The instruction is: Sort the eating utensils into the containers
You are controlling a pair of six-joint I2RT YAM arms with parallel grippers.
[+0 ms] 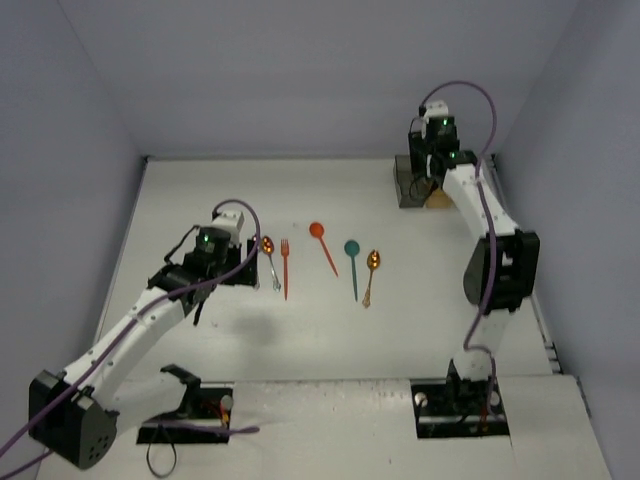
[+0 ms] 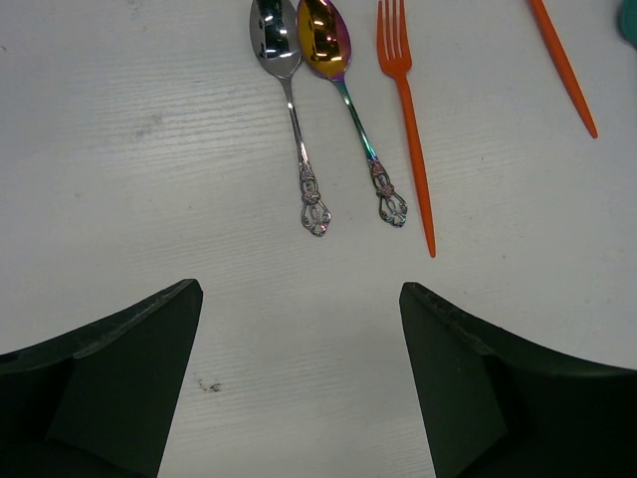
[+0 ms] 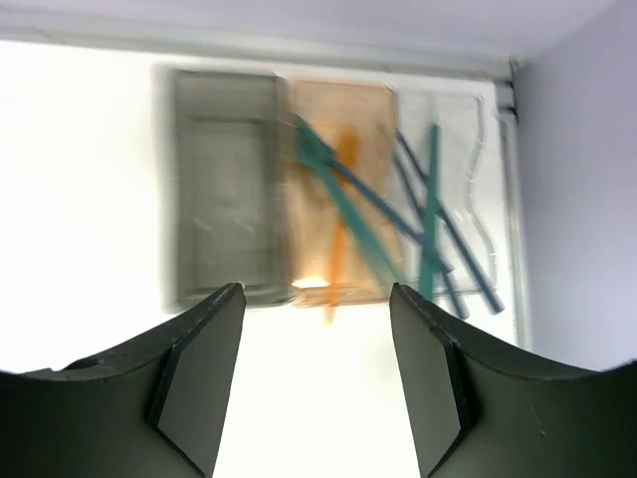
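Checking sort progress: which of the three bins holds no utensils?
The dark grey translucent bin, leftmost in right wrist view; orange-tan bin and clear bin hold utensils.

The top edge of my left wrist view clips the bowl of the silver spoon [image 2: 289, 110] and the tines of the orange fork [image 2: 410, 139]. Of the orange spoon [image 2: 564, 70] only the handle shows, and a teal sliver [image 2: 630, 22] at the right edge is too little to name. My right wrist view is smeared: the dark grey bin [image 3: 227, 199], orange-tan bin [image 3: 338, 110] and clear bin [image 3: 468, 119] blur, and I cannot tell forks from chopsticks among the sticks [image 3: 430, 199] inside. From above, my right arm [image 1: 480, 210] hides most of the bins.
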